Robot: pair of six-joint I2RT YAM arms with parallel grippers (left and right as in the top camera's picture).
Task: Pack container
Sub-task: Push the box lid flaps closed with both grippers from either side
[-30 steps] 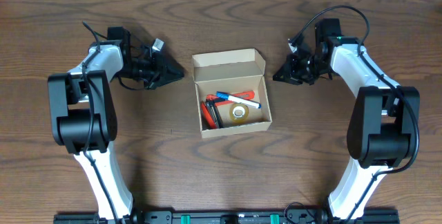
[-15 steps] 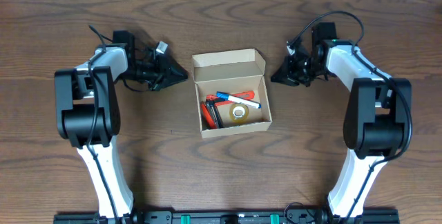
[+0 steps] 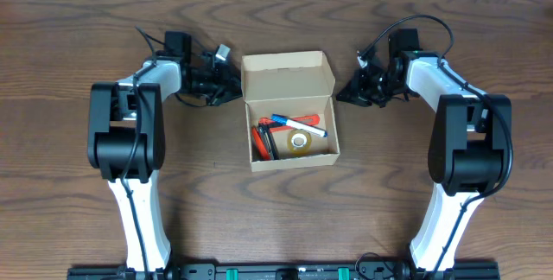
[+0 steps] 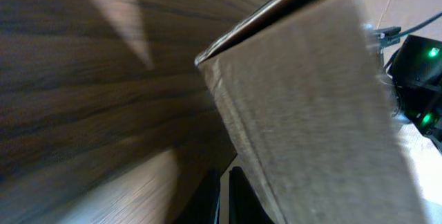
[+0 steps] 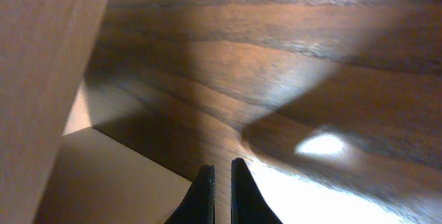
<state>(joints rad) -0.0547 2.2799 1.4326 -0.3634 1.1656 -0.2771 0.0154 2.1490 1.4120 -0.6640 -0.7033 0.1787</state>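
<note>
1 open container (image 3: 288, 74), tape roll (image 3: 299, 142) inside

Container (image 3: 287, 74) at the middle of the table (image 3: 52, 211), lid flap up along its far side, pen (image 3: 298, 124) lying across inside, tape roll (image 3: 300, 142) before it, cutters (image 3: 262, 140) along the inner left wall, left gripper (image 3: 235, 86) just beside the far left corner, right gripper (image 3: 340, 98) near the right wall.
</note>
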